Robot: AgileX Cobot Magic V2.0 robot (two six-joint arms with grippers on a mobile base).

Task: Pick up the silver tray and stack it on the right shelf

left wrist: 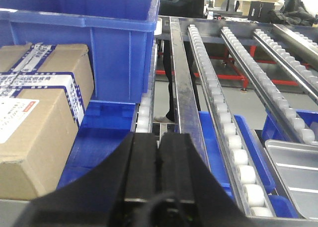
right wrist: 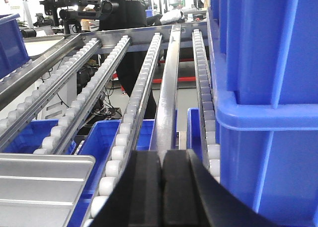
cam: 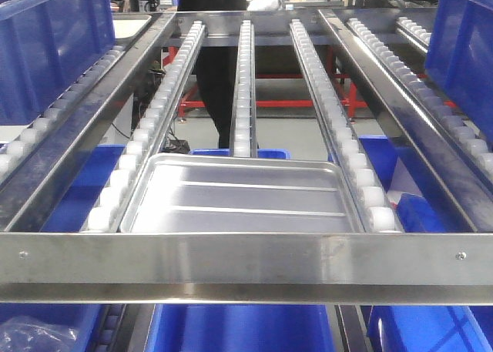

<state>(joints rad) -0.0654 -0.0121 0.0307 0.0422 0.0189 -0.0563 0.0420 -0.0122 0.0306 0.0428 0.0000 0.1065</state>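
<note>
Finds the silver tray [cam: 239, 202] flat on the roller shelf [cam: 243, 75], against its near crossbar [cam: 246, 259]. Holds nothing: left fingers [left wrist: 141, 167] and right fingers [right wrist: 146, 187] clenched (reach stage, likely). Next: open, then pinch the tray's rim

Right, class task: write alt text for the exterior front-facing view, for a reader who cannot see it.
A silver tray lies on the roller rails of a steel shelf, just behind its front crossbar. Blue bins sit either side and below.

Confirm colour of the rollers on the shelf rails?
White rollers, on the shelf's steel rails. Clearest in the exterior front-facing view.
</note>
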